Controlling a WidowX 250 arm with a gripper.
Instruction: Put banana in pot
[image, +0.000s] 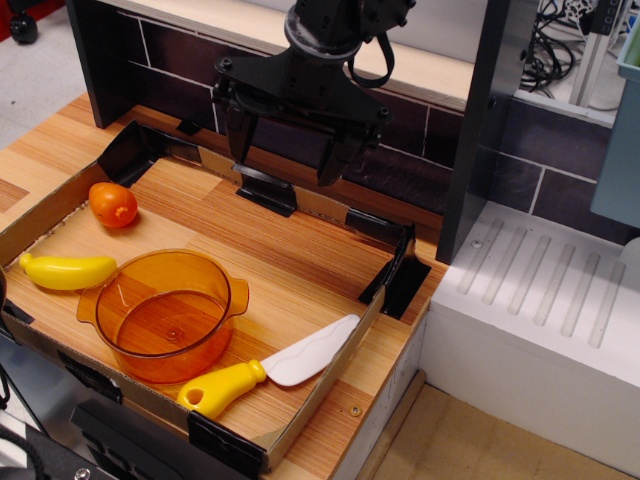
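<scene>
The yellow toy banana (68, 271) lies on the wooden tray floor at the left, just left of the pot and touching or nearly touching its left handle. The translucent orange pot (168, 314) stands upright and empty at the front of the tray. My black gripper (287, 150) hangs open and empty above the back edge of the tray, well behind and to the right of both the pot and the banana.
A round orange toy fruit (113, 204) sits at the back left. A white spatula with a yellow handle (268, 370) lies right of the pot. The low cardboard wall (330, 365) rims the tray. A white drain board (545, 300) stands at right, a dark pillar (490, 130) behind.
</scene>
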